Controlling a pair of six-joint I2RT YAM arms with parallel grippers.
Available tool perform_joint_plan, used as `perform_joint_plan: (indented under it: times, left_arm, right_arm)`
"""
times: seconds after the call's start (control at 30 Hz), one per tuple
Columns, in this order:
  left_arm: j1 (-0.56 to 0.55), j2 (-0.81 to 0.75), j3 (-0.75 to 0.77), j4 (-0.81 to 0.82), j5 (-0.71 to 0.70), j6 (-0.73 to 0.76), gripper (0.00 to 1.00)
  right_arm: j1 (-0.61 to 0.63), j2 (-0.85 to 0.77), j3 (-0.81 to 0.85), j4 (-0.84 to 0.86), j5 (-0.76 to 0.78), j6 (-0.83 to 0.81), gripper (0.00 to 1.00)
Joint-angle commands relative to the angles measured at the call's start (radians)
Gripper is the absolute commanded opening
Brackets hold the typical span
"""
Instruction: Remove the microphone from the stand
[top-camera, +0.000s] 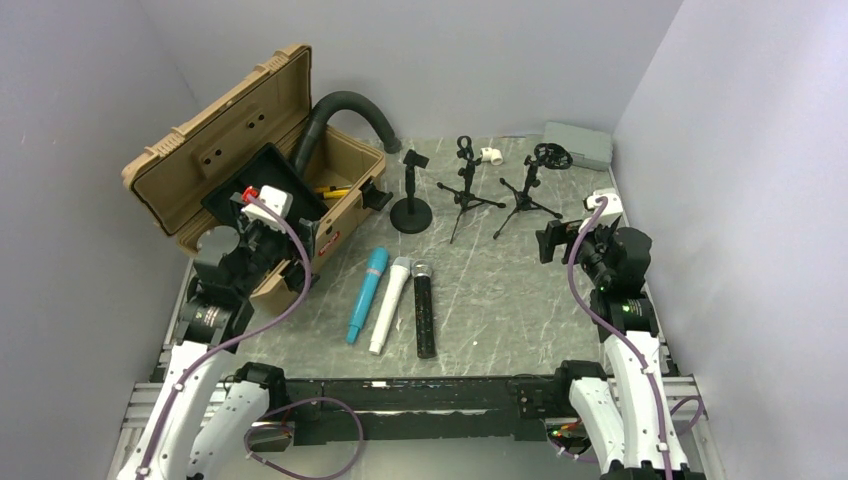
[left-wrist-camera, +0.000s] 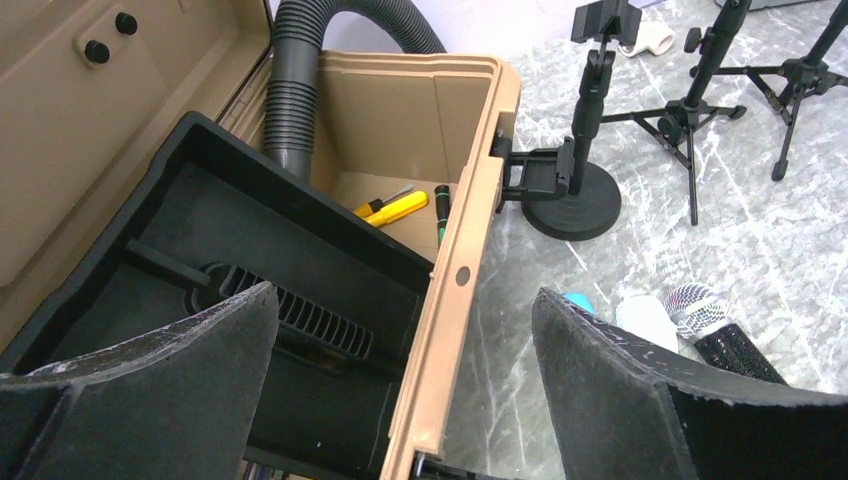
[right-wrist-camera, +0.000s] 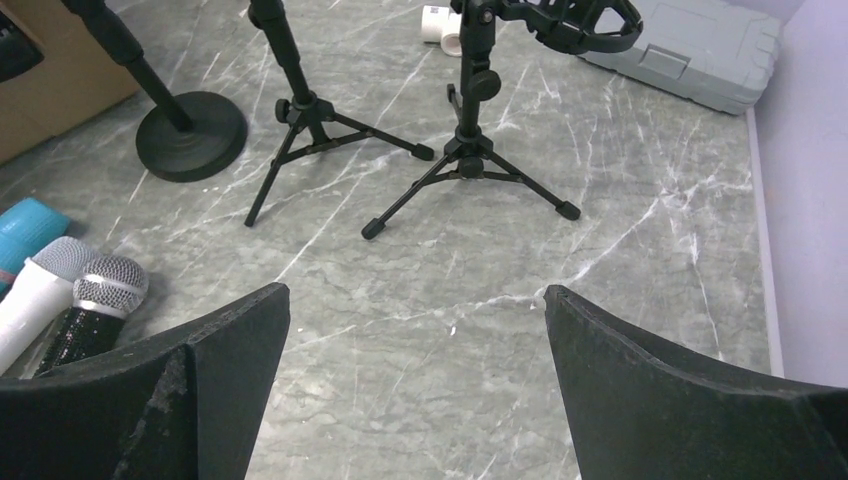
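Blue microphone (top-camera: 366, 296), white microphone (top-camera: 389, 305), black microphone (top-camera: 425, 315): flat on table (top-camera: 500, 300), side by side, clear of the stands (top-camera: 465, 188). Long axes near-to-far, heads toward the stands. Left gripper (left-wrist-camera: 402, 300), right gripper (right-wrist-camera: 415, 295): jaws wide apart.

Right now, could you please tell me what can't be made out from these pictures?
- Tan case floor: top view, the left arm and black tray cover most of it.
- Tripod stands, tops: left wrist view, cut by the top edge.
- Microphones, bodies: right wrist view, cut by the left edge and a finger of the right end effector.
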Motion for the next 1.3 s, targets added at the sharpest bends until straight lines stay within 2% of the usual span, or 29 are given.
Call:
perform_joint_plan:
  times: [0.0, 0.23, 0.5, 0.97, 1.27]
  left_arm:
    - [0.012, 0.029, 0.068, 0.042, 0.013, -0.034, 0.99]
    - [0.084, -0.019, 0.007, 0.061, 0.088, -0.104, 0.99]
    - [0.125, -0.056, -0.013, 0.05, 0.087, -0.157, 0.99]
    - [0.154, -0.078, -0.054, 0.06, 0.164, -0.165, 0.99]
    - [0.155, -0.082, -0.074, 0.076, 0.159, -0.15, 0.99]
  right_arm:
    - [-0.011, -0.012, 0.032, 0.044, 0.029, 0.017, 1.0]
    - [-0.034, -0.017, 0.04, 0.03, 0.038, 0.023, 1.0]
    - [-0.04, -0.022, 0.034, 0.028, 0.014, 0.021, 1.0]
    - [-0.042, -0.018, 0.034, 0.021, 0.005, -0.002, 1.0]
    - [-0.052, -0.027, 0.04, 0.018, 0.033, -0.001, 1.0]
